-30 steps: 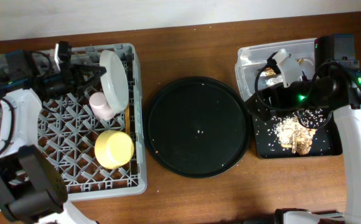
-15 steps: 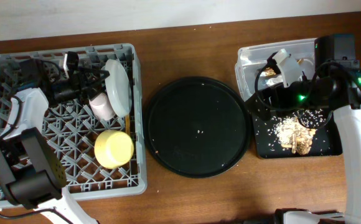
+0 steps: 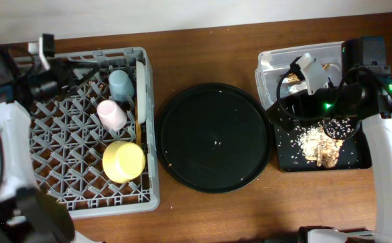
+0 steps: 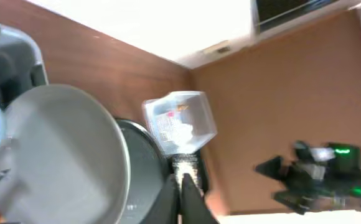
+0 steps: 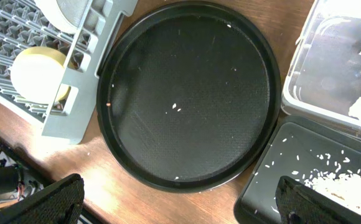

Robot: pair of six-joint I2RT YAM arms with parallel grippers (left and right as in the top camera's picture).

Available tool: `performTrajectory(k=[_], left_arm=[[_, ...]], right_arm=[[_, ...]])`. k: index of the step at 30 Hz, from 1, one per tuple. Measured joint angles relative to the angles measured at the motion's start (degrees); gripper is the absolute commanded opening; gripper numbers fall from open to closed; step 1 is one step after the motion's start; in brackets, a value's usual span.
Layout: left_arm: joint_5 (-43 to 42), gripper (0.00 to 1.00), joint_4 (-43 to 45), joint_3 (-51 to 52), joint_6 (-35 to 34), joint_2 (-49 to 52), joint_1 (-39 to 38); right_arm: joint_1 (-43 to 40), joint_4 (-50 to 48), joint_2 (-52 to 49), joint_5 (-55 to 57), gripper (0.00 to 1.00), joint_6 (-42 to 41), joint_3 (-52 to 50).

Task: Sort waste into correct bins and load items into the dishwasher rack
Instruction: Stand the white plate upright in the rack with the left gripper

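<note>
The grey dishwasher rack (image 3: 20, 169) holds the light blue cup (image 3: 120, 84), the pink cup (image 3: 111, 115), the yellow bowl (image 3: 124, 161), the white plate (image 3: 140, 84) on edge by its right wall, and the chopsticks (image 3: 138, 127). My left gripper (image 3: 91, 69) is shut and empty over the rack's back, left of the blue cup; its tips (image 4: 179, 190) touch. My right gripper (image 3: 285, 111) is open and empty (image 5: 187, 205) between the round tray and the bins. The clear tub (image 3: 270, 61) holds the foil wrapper (image 3: 292, 79). The black tray (image 3: 358, 160) holds food scraps (image 3: 317, 145).
The large round black tray (image 3: 216, 138) lies between rack and bins with a few crumbs on it. The right arm's body (image 3: 378, 169) hangs over the black tray. The table's back edge runs just behind the rack and the tub.
My left gripper has pushed the white plate upright and drawn back to the left. The plate now stands on edge at the rack's right wall, and the blue cup shows. The right arm is still.
</note>
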State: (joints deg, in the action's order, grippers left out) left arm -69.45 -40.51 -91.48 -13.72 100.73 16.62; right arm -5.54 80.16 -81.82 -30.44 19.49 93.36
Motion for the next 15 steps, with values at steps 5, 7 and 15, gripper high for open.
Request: performTrajectory(k=[5,7,15], left_arm=[[29.6,0.00,-2.4,-0.9,0.0,-6.3,-25.9],[37.1,0.00,-2.4,-0.9,0.0,-5.1,-30.8],[65.1,0.00,-8.2,-0.9,0.0,0.2,-32.8]], right_arm=[[0.0,0.0,0.0,0.0,0.99,0.0,0.0],[0.0,0.0,0.0,0.0,0.99,0.0,0.0],[0.0,0.0,0.0,0.0,0.99,0.0,0.0]])
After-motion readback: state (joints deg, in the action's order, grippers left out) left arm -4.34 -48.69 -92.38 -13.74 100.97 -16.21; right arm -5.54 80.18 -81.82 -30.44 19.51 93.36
